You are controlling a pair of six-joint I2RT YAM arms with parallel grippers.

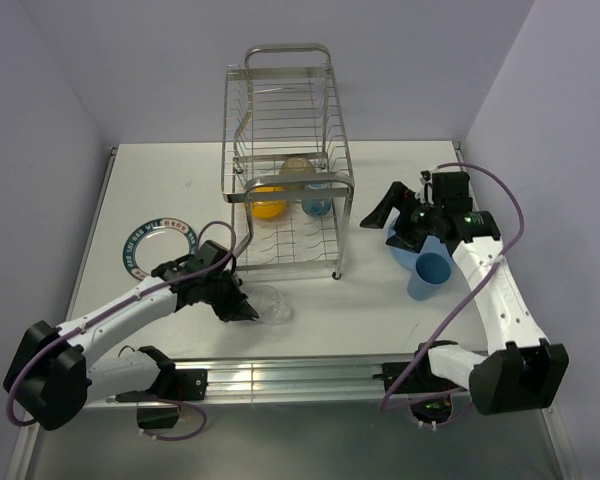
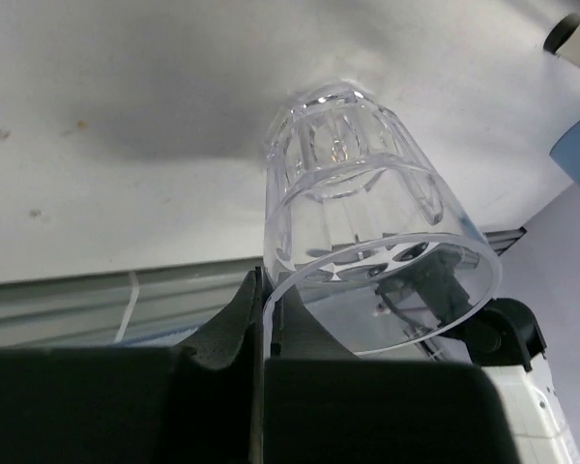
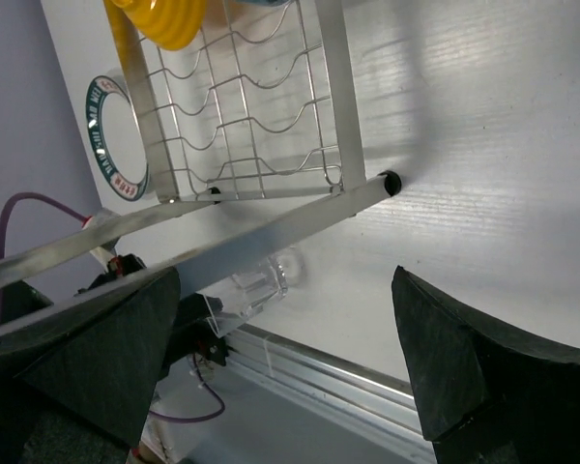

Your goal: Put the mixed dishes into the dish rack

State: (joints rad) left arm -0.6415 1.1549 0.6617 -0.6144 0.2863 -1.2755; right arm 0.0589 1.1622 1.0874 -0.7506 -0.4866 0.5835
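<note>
My left gripper (image 1: pixel 246 311) is shut on the rim of the clear glass (image 1: pixel 270 303), one finger inside and one outside (image 2: pixel 267 295). The glass (image 2: pixel 367 222) stands upright with its base on the table, in front of the dish rack (image 1: pixel 290 170). The yellow-orange bowl (image 1: pixel 269 204) and a teal-blue dish (image 1: pixel 317 203) sit in the rack's lower tier. The green-rimmed white plate (image 1: pixel 158 243) lies at the left. My right gripper (image 1: pixel 383 228) is open and empty, right of the rack, above the blue plate (image 1: pixel 408 258) and blue cup (image 1: pixel 429 276). The black bowl is not visible.
The right wrist view shows the rack's lower shelf (image 3: pixel 261 126), the bowl (image 3: pixel 164 19), the plate (image 3: pixel 111 135) and the glass (image 3: pixel 261 280) beyond the rack foot. A metal rail (image 1: pixel 300 378) runs along the near table edge. Walls close the back and sides.
</note>
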